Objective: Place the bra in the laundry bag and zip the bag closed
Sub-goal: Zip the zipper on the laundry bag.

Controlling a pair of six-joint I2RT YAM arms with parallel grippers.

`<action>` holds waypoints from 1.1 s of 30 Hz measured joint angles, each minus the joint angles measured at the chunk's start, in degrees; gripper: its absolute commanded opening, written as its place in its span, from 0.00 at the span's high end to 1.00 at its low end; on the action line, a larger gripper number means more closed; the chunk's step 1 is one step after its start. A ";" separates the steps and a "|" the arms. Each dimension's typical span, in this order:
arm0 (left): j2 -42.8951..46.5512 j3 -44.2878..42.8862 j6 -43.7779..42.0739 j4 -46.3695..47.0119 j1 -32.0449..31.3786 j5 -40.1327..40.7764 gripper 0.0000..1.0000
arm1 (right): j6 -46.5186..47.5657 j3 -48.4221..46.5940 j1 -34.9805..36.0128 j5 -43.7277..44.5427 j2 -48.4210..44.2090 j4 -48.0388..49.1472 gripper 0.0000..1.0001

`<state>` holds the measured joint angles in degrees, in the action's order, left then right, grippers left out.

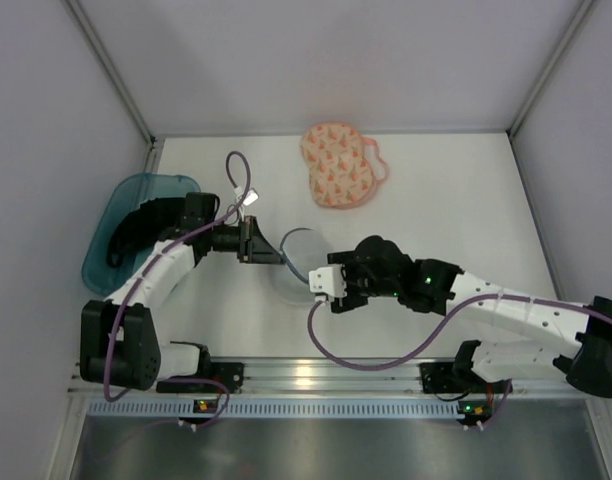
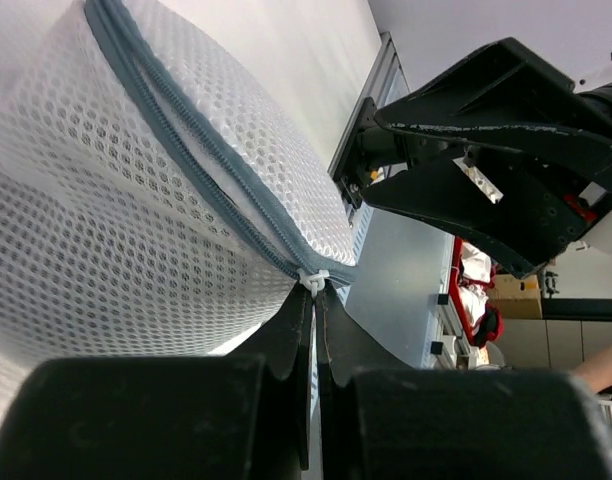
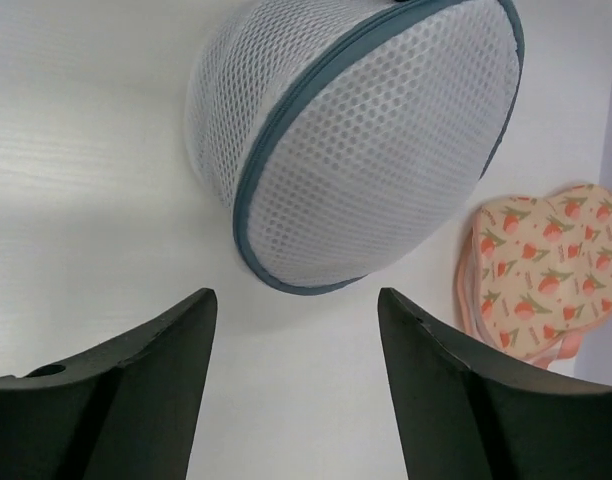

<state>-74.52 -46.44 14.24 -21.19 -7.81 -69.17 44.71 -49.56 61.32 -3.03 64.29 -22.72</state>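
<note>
The laundry bag (image 1: 301,252) is a white mesh dome with a grey-blue zip, lying between my two grippers. The left wrist view shows its mesh (image 2: 106,200) and zip close up. My left gripper (image 2: 314,292) is shut on the small white zip pull (image 2: 314,277); from above it (image 1: 276,250) sits at the bag's left side. My right gripper (image 3: 296,300) is open and holds nothing, a short way from the bag (image 3: 376,130), at its near right (image 1: 321,278). Nothing dark shows through the mesh. A black shape (image 1: 126,235) lies in the teal bin; I cannot tell whether it is the bra.
A peach two-lobed printed piece (image 1: 336,165) with a pink loop lies at the back, also in the right wrist view (image 3: 546,270). The teal bin (image 1: 98,240) stands at the left under my left arm. A purple cable loop (image 1: 241,175) hangs nearby.
</note>
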 measured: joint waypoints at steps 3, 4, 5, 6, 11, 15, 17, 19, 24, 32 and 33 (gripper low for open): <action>0.55 -0.15 0.00 0.00 -0.39 -0.04 1.00 | -2.14 -4.55 -0.04 -0.28 3.50 -1.68 0.34; 0.92 -0.15 0.02 0.00 -0.61 0.00 1.00 | -3.63 -7.45 -0.04 -0.68 5.42 -2.40 0.34; 1.51 -0.15 0.11 0.00 -1.01 0.04 1.00 | -4.90 -9.92 -0.07 -1.03 6.93 -2.43 0.35; 2.08 -0.15 0.24 0.00 -1.31 0.07 1.00 | -6.40 -12.50 -0.07 -1.42 8.35 -2.62 0.35; 5.57 -0.15 0.92 0.02 -2.71 1.09 1.00 | -13.73 -23.04 0.37 -4.22 14.47 -2.49 0.37; 6.23 -0.15 1.22 0.00 -2.89 1.09 1.00 | -15.74 -24.37 1.38 -5.07 17.31 -2.25 0.41; 6.27 -0.15 1.38 0.00 -2.95 1.09 1.00 | -15.63 -24.35 1.70 -5.01 18.75 -2.21 0.45; 6.51 -0.15 1.57 -0.02 -3.04 1.07 1.00 | -15.02 -24.24 1.77 -4.74 20.04 -2.21 0.53; 7.08 0.00 1.81 -0.09 -3.19 1.09 1.00 | -12.52 -23.78 1.77 -3.58 21.49 -1.51 1.00; 7.30 0.37 3.02 -0.39 -3.17 1.97 1.00 | -10.62 -17.68 1.55 -1.40 17.66 1.66 1.00; 7.23 0.35 3.19 -0.37 -2.95 1.99 1.00 | -10.27 -15.54 1.55 -1.11 15.78 1.97 1.00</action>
<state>-67.29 -46.09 17.43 -21.56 -10.76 -67.18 34.44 -65.10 62.87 -4.14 80.07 -20.75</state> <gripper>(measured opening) 0.025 0.015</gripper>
